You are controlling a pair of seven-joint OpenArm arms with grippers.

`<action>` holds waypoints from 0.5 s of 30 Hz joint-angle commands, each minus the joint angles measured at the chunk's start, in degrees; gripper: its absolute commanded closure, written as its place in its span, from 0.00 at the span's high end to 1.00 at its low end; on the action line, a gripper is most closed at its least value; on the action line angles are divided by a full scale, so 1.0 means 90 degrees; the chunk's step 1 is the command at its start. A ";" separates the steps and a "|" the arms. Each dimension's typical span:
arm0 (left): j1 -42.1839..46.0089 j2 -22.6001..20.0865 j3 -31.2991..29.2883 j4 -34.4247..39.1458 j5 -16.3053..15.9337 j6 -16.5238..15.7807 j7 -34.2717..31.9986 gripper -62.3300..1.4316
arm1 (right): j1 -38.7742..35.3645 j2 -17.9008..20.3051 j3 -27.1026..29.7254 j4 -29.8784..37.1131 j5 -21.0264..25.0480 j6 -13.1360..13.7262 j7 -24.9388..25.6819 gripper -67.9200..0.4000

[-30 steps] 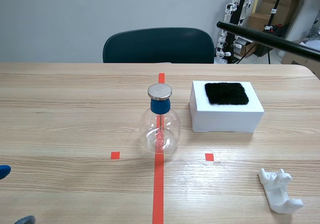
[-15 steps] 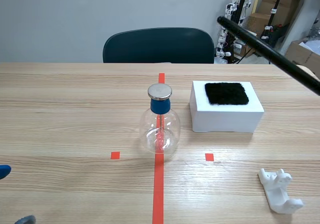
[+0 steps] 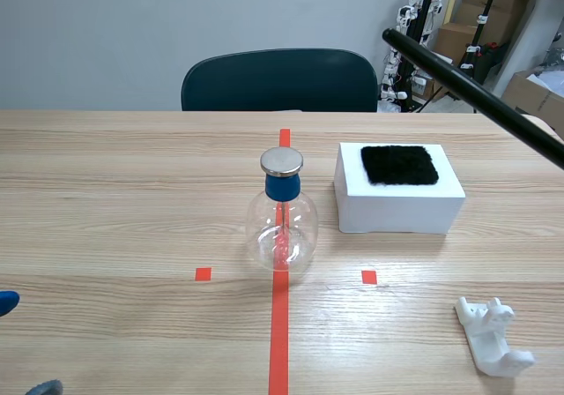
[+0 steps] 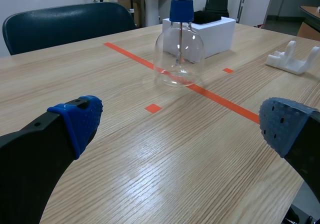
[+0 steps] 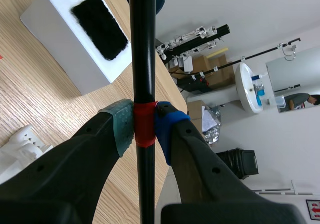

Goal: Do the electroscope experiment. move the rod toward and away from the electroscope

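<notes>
The electroscope (image 3: pixel 281 214) is a clear glass flask with a blue neck and a round metal cap, standing on the red centre line; it also shows ahead of my left gripper, electroscope (image 4: pixel 178 44). A long black rod (image 3: pixel 476 95) slants across the upper right of the scene, its tip high above the white box. My right gripper (image 5: pixel 145 126) is shut on the rod (image 5: pixel 141 49) at a red tape band. My left gripper (image 4: pixel 180 126) sits open low near the table's front left, only its blue pads (image 3: pixel 4 303) showing in the scene.
A white box (image 3: pixel 398 199) with a black fur patch (image 3: pixel 399 164) on top stands right of the flask. A white plastic holder (image 3: pixel 493 336) lies at the front right. A dark chair (image 3: pixel 279 79) stands behind the table.
The rod has tilted: its right end dropped lower while the tip stayed high at the upper right. Since half a second ago it has barely moved. The left gripper has stayed put.
</notes>
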 commanded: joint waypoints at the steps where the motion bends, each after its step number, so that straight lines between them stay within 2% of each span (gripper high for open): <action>1: -0.0002 -0.0041 -0.0005 0.0056 -0.0066 -0.0015 -0.0109 1.00 | 0.0090 0.0051 0.0012 0.0034 0.0022 -0.0087 0.0068 0.04; 15: -0.0002 -0.0041 -0.0005 0.0056 -0.0066 -0.0015 -0.0109 1.00 | 0.0090 0.0051 0.0007 0.0034 0.0002 -0.0092 0.0189 0.04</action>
